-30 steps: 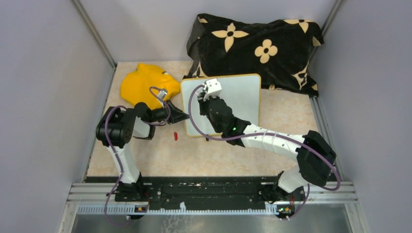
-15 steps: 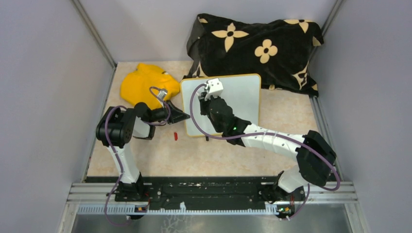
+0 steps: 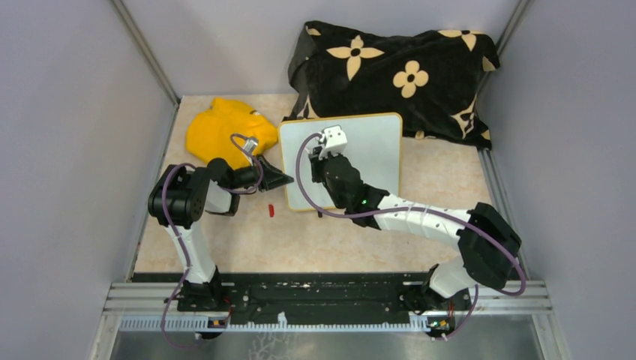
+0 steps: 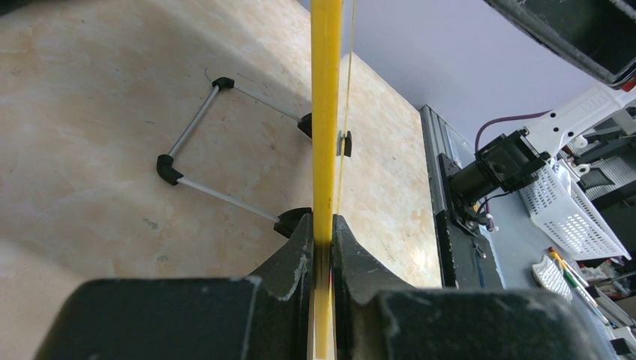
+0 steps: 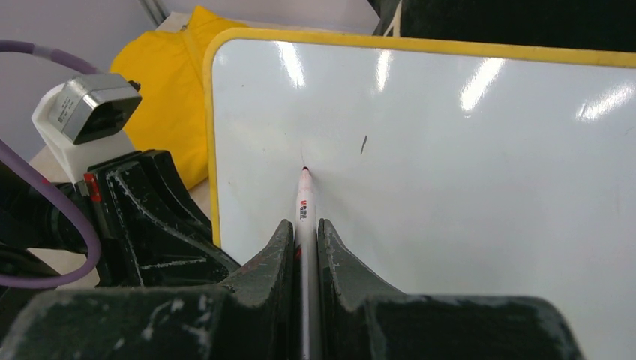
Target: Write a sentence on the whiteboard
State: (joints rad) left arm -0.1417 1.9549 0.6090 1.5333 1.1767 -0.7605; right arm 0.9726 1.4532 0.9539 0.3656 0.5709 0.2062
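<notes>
The whiteboard [image 3: 371, 154] stands tilted mid-table, white with a yellow rim. My left gripper [image 3: 283, 180] is shut on its left edge; in the left wrist view the fingers [image 4: 322, 225] pinch the yellow rim [image 4: 325, 112]. My right gripper [image 3: 324, 156] is over the board's upper left part, shut on a thin white marker [image 5: 304, 206]. The marker's red tip touches the board [image 5: 480, 187] near the left rim. No red words show on the board; only a small dark mark [image 5: 364, 144] shows.
A yellow cloth [image 3: 221, 131] lies left of the board. A black flowered cushion [image 3: 397, 71] lies behind it. A small red cap [image 3: 271, 211] lies on the table near the board's lower left corner. The board's wire stand [image 4: 195, 135] rests on the table.
My right gripper with the marker has shifted slightly right and nearer over the board. The left gripper and the board have not moved.
</notes>
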